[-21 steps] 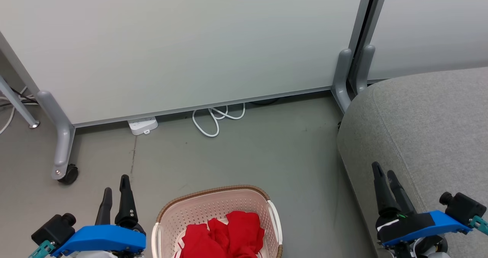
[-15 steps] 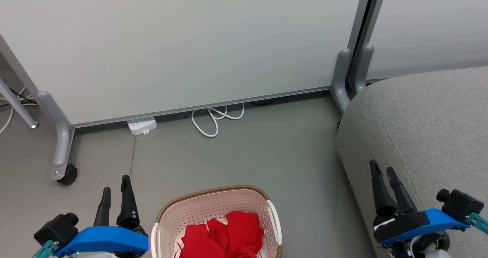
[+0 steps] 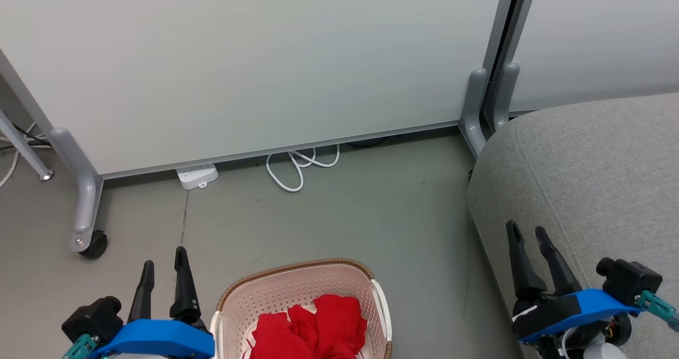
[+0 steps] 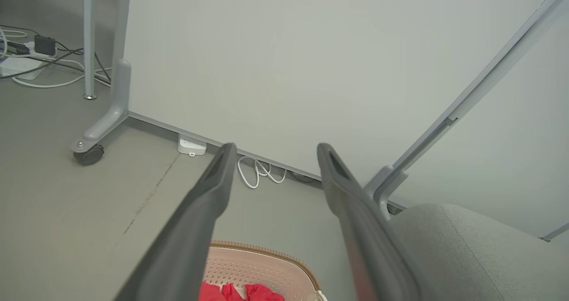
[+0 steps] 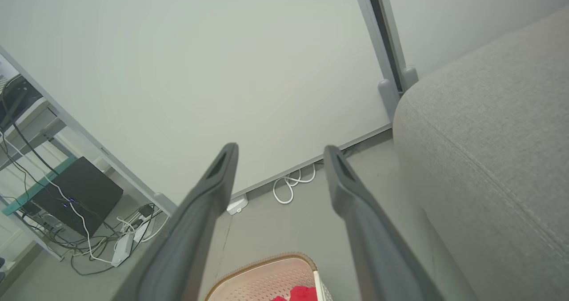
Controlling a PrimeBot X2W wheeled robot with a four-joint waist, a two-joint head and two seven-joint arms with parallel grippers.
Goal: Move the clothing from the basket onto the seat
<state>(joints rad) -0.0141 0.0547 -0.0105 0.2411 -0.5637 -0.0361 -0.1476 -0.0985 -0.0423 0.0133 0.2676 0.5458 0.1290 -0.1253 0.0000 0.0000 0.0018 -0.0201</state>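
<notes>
A: Clothing (image 3: 310, 327) position, reading left to right?
B: Left gripper (image 3: 165, 257), fingers spread and empty, just left of the laundry basket (image 3: 297, 266). Red heap inside, no clear long axis.
A: Further right?
B: Right gripper (image 3: 526, 227), likewise spread, well apart, by the seat (image 3: 599, 168) edge. Probably a left-arm reach.

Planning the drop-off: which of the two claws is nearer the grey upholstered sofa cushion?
The right claw, open and empty, seen against the grey sofa cushion's edge; the left claw, also open, is across the cream perforated plastic basket from it.
</notes>
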